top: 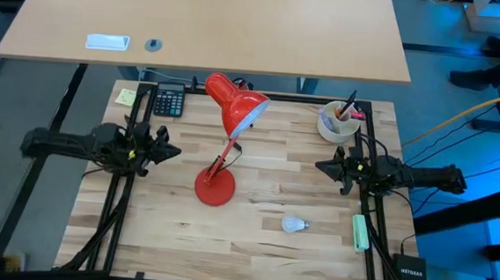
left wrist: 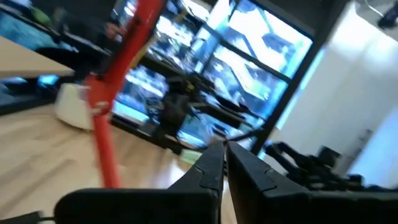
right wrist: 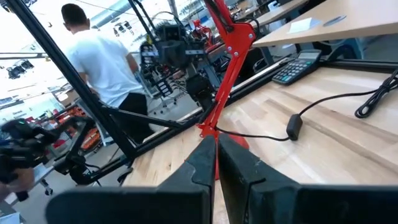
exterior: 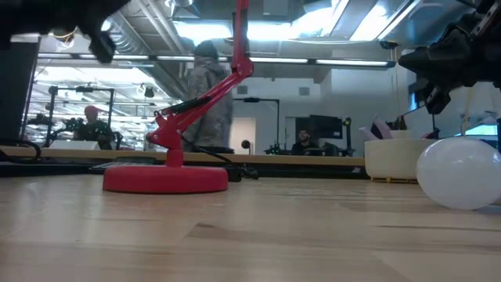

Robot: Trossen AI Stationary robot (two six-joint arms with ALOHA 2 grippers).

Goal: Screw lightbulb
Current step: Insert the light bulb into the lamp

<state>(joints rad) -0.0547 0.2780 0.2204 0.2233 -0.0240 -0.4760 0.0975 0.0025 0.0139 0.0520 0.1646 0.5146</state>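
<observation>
The lightbulb [top: 293, 223], white with a grey screw base, lies on its side on the wooden table, near the front right; it looms at the right in the low view [exterior: 459, 172]. The red lamp [top: 226, 129] stands on its round base [top: 215, 187] at the table's middle, its shade [top: 235, 104] tipped toward the far edge. My left gripper [top: 175, 151] hovers shut at the left edge, pointing at the lamp. My right gripper [top: 320, 167] hovers shut at the right edge, facing it. Neither holds anything.
A black calculator [top: 169, 101] and a yellow note [top: 126, 96] lie at the far left. A white cup with pens [top: 338, 121] stands at the far right. A green block [top: 361, 232] lies at the right edge. The lamp's black cord [right wrist: 323, 106] trails across the table.
</observation>
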